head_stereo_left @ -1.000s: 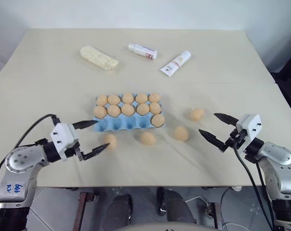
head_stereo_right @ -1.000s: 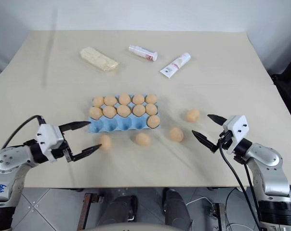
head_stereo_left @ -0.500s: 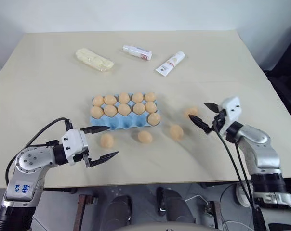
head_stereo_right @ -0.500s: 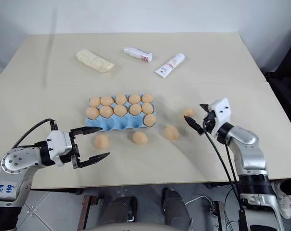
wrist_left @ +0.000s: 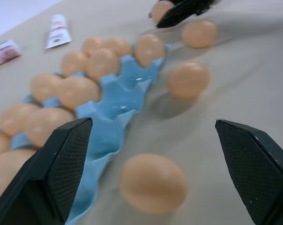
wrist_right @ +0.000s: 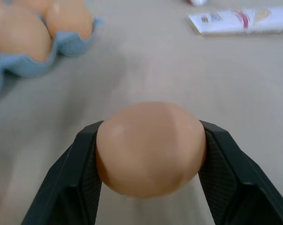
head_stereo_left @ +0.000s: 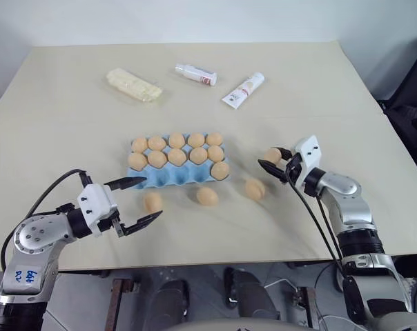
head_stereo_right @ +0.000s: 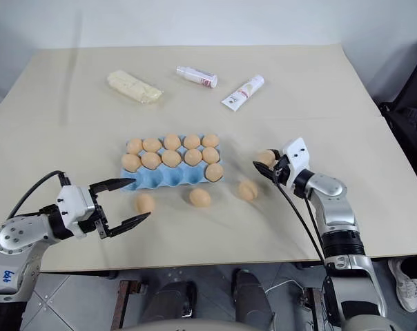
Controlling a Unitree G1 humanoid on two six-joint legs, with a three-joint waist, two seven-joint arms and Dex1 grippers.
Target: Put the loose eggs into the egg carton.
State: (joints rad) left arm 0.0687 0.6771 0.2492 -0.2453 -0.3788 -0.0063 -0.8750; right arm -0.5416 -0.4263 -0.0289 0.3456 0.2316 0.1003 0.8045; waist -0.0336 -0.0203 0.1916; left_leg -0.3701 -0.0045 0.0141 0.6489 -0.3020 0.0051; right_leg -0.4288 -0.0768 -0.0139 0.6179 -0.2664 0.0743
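The light blue egg carton (head_stereo_left: 172, 178) lies mid-table with several tan eggs in its back two rows and one at the right end of its front row. Three loose eggs lie in front of it (head_stereo_left: 152, 201) (head_stereo_left: 207, 196) (head_stereo_left: 255, 188). A fourth egg (wrist_right: 151, 147) to the carton's right sits between the pads of my right gripper (head_stereo_left: 273, 164), which is shut on it just above the table. My left gripper (head_stereo_left: 152, 198) stands open and level, its fingers either side of the leftmost loose egg (wrist_left: 153, 183), which lies a little ahead of the fingertips.
At the back of the table lie a pale yellow lumpy block (head_stereo_left: 132, 84), a small white bottle (head_stereo_left: 195, 74) and a white tube (head_stereo_left: 242, 90). The table's front edge (head_stereo_left: 215, 261) runs under both arms.
My right gripper has moved forward and left to the rightmost loose egg and closed on it. The left gripper has stayed open near the leftmost egg. The camera view has shifted slightly.
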